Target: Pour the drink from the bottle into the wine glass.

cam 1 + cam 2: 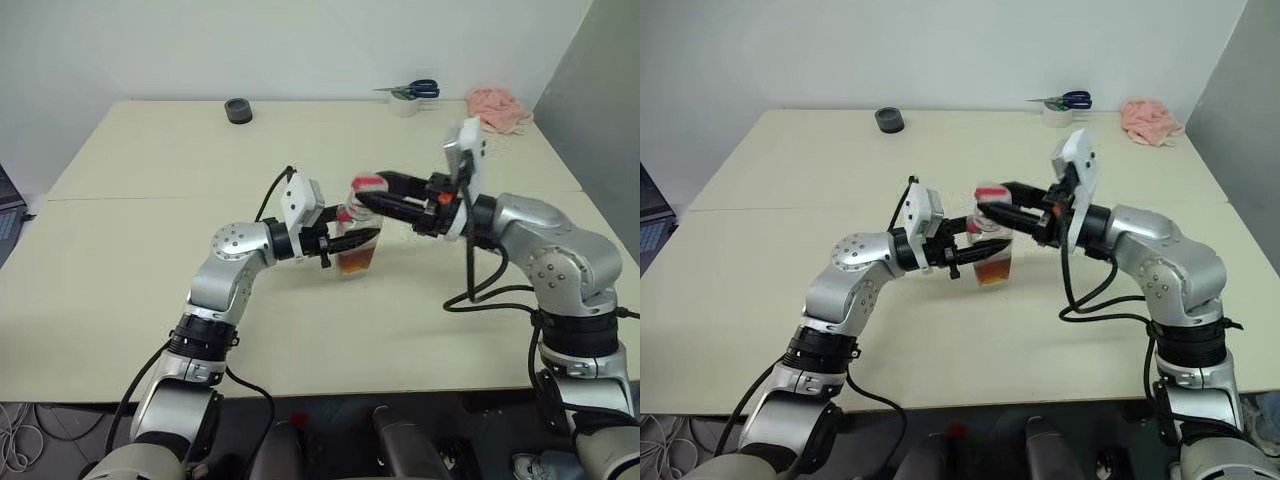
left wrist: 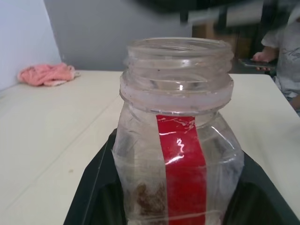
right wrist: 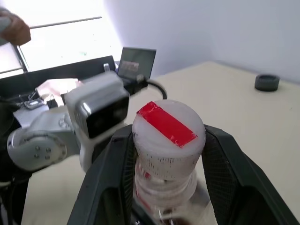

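Note:
The bottle [image 1: 357,248] is a small clear plastic one with a red label strip [image 2: 183,159], standing upright near the table's middle. My left gripper [image 1: 338,238] is shut on its body from the left, its black fingers [image 2: 93,187] on either side. A little amber drink [image 1: 357,263] sits in the bottom. Its neck [image 2: 178,65] is open. Just above the neck, my right gripper [image 1: 367,197] is shut on the bottle's cap [image 3: 168,133], which is whitish with a red strip on top and lifted clear of the neck. The wine glass is out of view.
On the far side of the cream table [image 1: 150,250] lie a black tape roll [image 1: 238,110], blue-handled scissors [image 1: 415,91] on a white roll, and a pink cloth [image 1: 498,108]. A laptop [image 1: 8,212] sits off the left edge. A person [image 2: 283,44] is beyond the table.

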Robot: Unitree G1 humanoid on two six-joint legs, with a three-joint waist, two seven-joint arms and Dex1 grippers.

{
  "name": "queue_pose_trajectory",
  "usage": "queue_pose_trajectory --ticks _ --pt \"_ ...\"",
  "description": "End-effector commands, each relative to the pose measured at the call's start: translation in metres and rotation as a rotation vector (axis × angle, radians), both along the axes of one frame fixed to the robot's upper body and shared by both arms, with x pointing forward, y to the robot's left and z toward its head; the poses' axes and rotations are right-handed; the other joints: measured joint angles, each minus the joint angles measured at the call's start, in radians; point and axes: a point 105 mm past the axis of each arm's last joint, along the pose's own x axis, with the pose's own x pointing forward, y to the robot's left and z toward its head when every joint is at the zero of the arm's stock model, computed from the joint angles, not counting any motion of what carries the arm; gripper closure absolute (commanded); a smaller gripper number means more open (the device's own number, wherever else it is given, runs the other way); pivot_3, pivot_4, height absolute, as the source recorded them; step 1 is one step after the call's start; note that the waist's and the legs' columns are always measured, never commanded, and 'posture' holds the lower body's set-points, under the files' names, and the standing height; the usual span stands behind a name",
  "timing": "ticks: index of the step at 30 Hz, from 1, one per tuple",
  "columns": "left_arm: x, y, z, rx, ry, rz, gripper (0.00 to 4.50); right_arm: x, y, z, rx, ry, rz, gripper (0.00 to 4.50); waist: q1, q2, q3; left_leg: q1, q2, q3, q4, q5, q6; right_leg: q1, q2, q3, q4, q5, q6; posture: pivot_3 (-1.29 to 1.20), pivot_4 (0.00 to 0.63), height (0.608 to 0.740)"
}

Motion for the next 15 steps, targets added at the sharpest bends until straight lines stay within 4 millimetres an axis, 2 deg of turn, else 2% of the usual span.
queue_pose_trajectory --ticks 1,7,8,10,12,15 --pt "-0.002 0.000 0.014 -0.018 -0.049 -0.006 2.71 -0.004 -0.007 0.020 0.092 -0.035 0.008 2.80 0.000 0.000 0.000 0.000 0.000 0.000 0.000 0.000 0.000 0.000 0.000 0.000 0.000 0.000 0.000 0.00 0.150 0.740" --pt "-0.002 0.001 0.014 -0.017 -0.050 -0.003 2.71 0.007 -0.024 0.009 0.080 -0.007 -0.109 2.80 0.000 0.000 0.000 0.000 0.000 0.000 0.000 0.000 0.000 0.000 0.000 0.000 0.000 0.000 0.000 0.00 0.150 0.740" --pt "-0.002 0.001 0.014 -0.018 -0.050 -0.002 2.71 0.012 -0.032 0.005 0.071 0.003 -0.165 2.80 0.001 0.000 0.000 0.000 0.000 0.000 0.000 0.000 0.000 0.000 0.000 0.000 0.000 0.000 0.000 0.00 0.150 0.740" --pt "-0.001 0.003 0.016 -0.020 -0.054 0.005 2.71 0.026 -0.070 -0.019 0.017 0.037 -0.391 2.80 0.004 0.000 0.000 0.000 0.000 0.000 0.000 0.000 0.000 0.000 0.000 0.000 0.000 0.000 0.000 0.00 0.150 0.740" --pt "0.000 0.003 0.020 -0.030 -0.058 0.007 2.71 0.026 -0.093 -0.038 -0.056 0.048 -0.514 2.80 0.014 0.000 0.000 -0.001 0.000 0.000 0.000 0.000 0.000 0.000 0.000 0.000 -0.001 0.000 0.000 0.00 0.150 0.740" --pt "0.001 0.003 0.029 -0.054 -0.063 0.006 2.71 0.016 -0.112 -0.061 -0.103 0.089 -0.589 2.80 0.021 0.000 0.000 -0.001 -0.001 0.001 0.000 0.000 0.000 0.000 -0.001 0.001 -0.001 0.000 0.000 0.00 0.150 0.740"
